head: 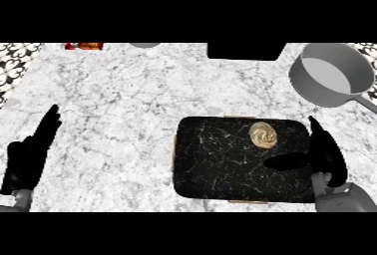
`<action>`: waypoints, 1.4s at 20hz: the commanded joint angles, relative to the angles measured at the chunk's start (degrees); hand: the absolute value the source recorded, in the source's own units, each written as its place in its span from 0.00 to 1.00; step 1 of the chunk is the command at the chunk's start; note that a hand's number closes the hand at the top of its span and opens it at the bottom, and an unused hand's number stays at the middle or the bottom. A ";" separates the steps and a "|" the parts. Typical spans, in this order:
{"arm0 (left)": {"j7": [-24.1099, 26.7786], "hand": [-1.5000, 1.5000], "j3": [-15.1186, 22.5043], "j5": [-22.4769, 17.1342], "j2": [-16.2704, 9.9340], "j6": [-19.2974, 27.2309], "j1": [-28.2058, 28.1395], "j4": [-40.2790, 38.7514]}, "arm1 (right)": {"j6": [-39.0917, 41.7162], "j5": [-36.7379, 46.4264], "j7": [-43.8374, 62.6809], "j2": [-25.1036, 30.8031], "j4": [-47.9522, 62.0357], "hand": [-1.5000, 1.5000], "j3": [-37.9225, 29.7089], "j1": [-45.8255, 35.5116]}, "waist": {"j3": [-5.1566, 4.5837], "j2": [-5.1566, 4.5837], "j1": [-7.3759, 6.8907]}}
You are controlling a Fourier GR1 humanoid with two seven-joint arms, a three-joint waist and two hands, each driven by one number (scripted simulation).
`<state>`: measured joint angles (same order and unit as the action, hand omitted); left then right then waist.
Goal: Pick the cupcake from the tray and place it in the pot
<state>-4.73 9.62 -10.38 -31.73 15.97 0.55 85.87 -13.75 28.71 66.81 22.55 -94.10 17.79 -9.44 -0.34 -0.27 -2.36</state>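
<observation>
head view, from left to right. the left hand (29, 154) is resting at the left edge of the marble counter (132, 99), fingers straight and pointing up, holding nothing. a small red-orange item (85, 46) is showing at the counter's far edge, too cut off to identify, and the rim of a grey round object (145, 45) is lying just to its right. a black rectangular object (247, 51) is sitting at the far edge near the middle. the black tray (221, 164) is lying flat on the counter right of centre, and the cupcake (264, 134) is sitting on it near its far right corner, swirled beige top facing up. the right hand (324, 154) is hovering over the tray's right edge, fingers extended upward and thumb spread toward the left, apart from the cupcake and gripping nothing. the grey pot (331, 74) is standing at the upper right, well apart from the tray, its handle pointing to the lower right.
</observation>
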 commanded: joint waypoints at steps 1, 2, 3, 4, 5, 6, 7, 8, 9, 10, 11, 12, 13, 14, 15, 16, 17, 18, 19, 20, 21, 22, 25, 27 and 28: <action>0.83 0.50 0.07 0.24 1.29 -0.45 1.10 -2.77 | 11.36 -4.55 15.97 -2.07 2.55 0.00 -1.52 -11.93 | 0.11 -0.12 0.50; -2.22 0.50 -0.63 -0.74 -0.26 -0.47 0.28 2.50 | 12.67 -5.60 16.94 -1.42 2.47 0.00 -2.04 -12.30 | 0.22 0.32 0.26; -0.06 0.50 -0.97 0.46 0.26 -0.48 1.64 -2.42 | 11.38 -5.65 15.68 -3.80 6.72 0.00 -1.60 -14.52 | 0.21 -0.08 0.70; -2.20 0.50 -2.17 -0.29 -1.73 -1.12 1.07 0.24 | 10.46 -5.11 15.23 -4.95 8.99 0.00 -1.43 -15.39 | 0.28 0.08 0.46; -0.28 0.50 -1.12 0.25 0.19 -0.60 -0.33 -0.84 | 11.08 -6.00 14.81 -5.36 11.15 0.00 -1.82 -15.99 | 0.26 0.03 0.53; 0.27 0.50 1.27 2.38 2.27 1.74 -2.38 1.86 | 12.26 -5.81 16.93 -5.37 9.34 0.00 -1.06 -16.21 | 0.26 0.32 0.79; -1.33 0.50 -0.62 0.52 1.02 -0.16 0.08 0.26 | 13.46 -6.00 15.76 -4.81 12.88 0.00 -1.81 -18.72 | 0.26 0.12 0.92; -0.10 0.50 -0.85 0.45 0.61 -0.42 -1.90 1.03 | 13.12 -4.93 18.34 -6.04 13.21 0.00 -0.92 -19.29 | 0.22 0.26 0.59; 1.58 0.50 -1.47 0.54 1.22 -0.77 -0.95 -2.19 | 12.15 -5.11 16.17 -6.70 15.46 0.00 -1.36 -18.74 | 0.23 0.08 1.23; 0.49 0.50 -2.26 -0.33 0.56 -1.35 -0.63 -0.93 | 13.35 -5.18 15.78 -6.68 16.93 0.00 -1.15 -19.36 | 0.26 0.14 1.15; -1.30 0.50 -1.89 0.63 -0.23 -0.67 -1.21 1.14 | 13.99 -5.86 16.15 -5.34 16.58 0.00 -2.79 -19.11 | 0.29 0.32 1.42; -3.39 0.50 -2.20 -0.03 -0.84 -1.31 0.12 2.11 | 13.53 -4.81 16.75 -7.31 18.55 0.00 -1.49 -20.28 | 0.31 0.27 1.26; -3.13 0.50 -1.94 0.90 0.23 -0.19 0.32 1.22 | 15.24 -5.54 16.22 -6.06 18.88 0.00 -2.74 -21.44 | 0.30 0.27 1.63; 1.18 0.50 -2.28 1.45 0.93 -0.56 -1.03 -1.00 | 14.96 -5.44 16.41 -7.16 19.13 0.00 -2.38 -21.19 | 0.25 0.26 1.73; -2.43 0.50 -2.83 0.39 0.56 -1.28 2.90 -2.25 | 15.35 -4.88 17.51 -8.99 21.32 0.00 -1.46 -23.49 | 0.25 0.10 1.87; 1.76 0.50 -1.01 1.55 2.21 -0.89 -2.86 -0.20 | 15.45 -5.25 15.50 -8.16 22.55 0.00 -2.49 -22.35 | 0.27 0.25 1.35; 0.16 0.50 -2.56 0.93 1.02 -1.09 -2.01 0.16 | 13.86 -4.09 16.66 -10.27 22.80 0.00 -1.81 -22.72 | 0.28 0.31 1.46; 0.34 0.50 -0.85 2.40 1.87 0.20 -4.84 3.15 | 15.67 -6.22 13.42 -7.78 24.43 0.00 -4.53 -22.04 | 0.33 0.36 1.29; 1.76 0.50 -1.27 2.08 2.52 -0.84 -2.81 0.24 | 13.79 -4.46 13.14 -10.77 28.25 0.00 -3.45 -24.41 | 0.30 0.11 1.26; 2.36 0.50 -2.49 1.61 1.80 -2.11 -1.85 -2.63 | 15.09 -5.44 13.69 -10.22 26.97 0.00 -4.34 -24.03 | 0.28 0.17 1.89; -0.86 0.50 -2.54 1.89 1.55 -1.40 0.87 -1.55 | 15.97 -6.25 11.81 -9.19 30.38 0.00 -6.20 -25.70 | 0.32 0.07 1.83; -0.20 0.50 -1.68 2.67 2.57 -1.00 -0.66 -1.63 | 14.15 -4.39 13.19 -11.74 29.73 0.00 -4.21 -24.79 | 0.31 0.20 1.88; -0.93 0.50 -3.12 1.67 1.54 -1.67 -3.25 2.81 | 14.51 -3.35 12.54 -11.81 30.30 0.00 -4.50 -23.65 | 0.33 0.40 1.72; 0.51 0.50 -4.00 1.42 2.41 -2.65 -1.43 -1.36 | 14.60 -3.53 10.26 -11.60 33.52 0.00 -6.22 -24.45 | 0.31 0.20 1.99; 1.17 0.50 -3.42 2.15 2.61 -3.17 -1.19 -2.19 | 12.99 -1.93 11.92 -13.66 33.48 0.00 -5.23 -24.95 | 0.30 0.23 2.06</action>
<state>-4.51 6.58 -8.64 -29.59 13.95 -1.32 85.55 -0.19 24.96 68.22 11.45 -63.08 12.62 -32.36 -0.03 -0.02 -0.50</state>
